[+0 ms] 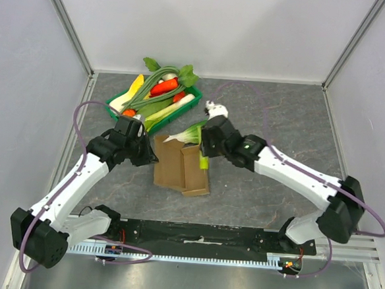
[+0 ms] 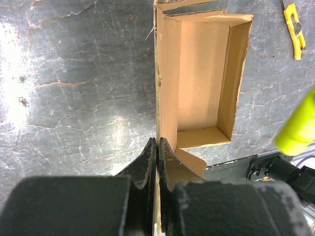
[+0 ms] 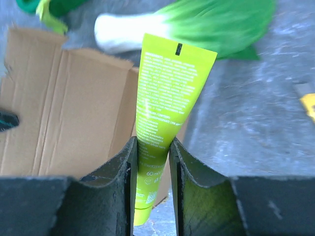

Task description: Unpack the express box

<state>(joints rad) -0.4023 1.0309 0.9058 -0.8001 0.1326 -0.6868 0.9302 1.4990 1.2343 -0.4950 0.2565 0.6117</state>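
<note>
box (image 1: 171,166) sits mid-table (image 1: 280,117), flaps open, just in front of the veg tray (image 1: 124,104), between the two arms. Left wrist cam looks straight into the cavity: bare cardboard, nothing left inside that I can see.

left gripper (image 2: 156,147): jaws closed on the outer edge of the box's open left flap, pinning it.

right gripper (image 3: 152,147): clamped on the middle of a lime-green tube (image 3: 167,98), which points away from the wrist. From the top cam the tube hangs over the right part of the box; can't tell the height above it.

Around it: bok choy (image 3: 197,24) lies on the table just past the box's far edge, near the tube tip. Yellow cutter (image 2: 294,29) lies on the table off to the box's side, apart from it.

Step, imo: item extraction, tube gripped and being taken out. Prob the last item, given the empty cavity.

Next move needs: right arm carries the tube sideways clear of the box walls, avoiding the bok choy and cutter, sets it on bare table, then opens. Left should hold the flap until the tube is clear so the box doesn't drag. Grip is near the middle of the tube, but it may still swing; go slow.
</note>
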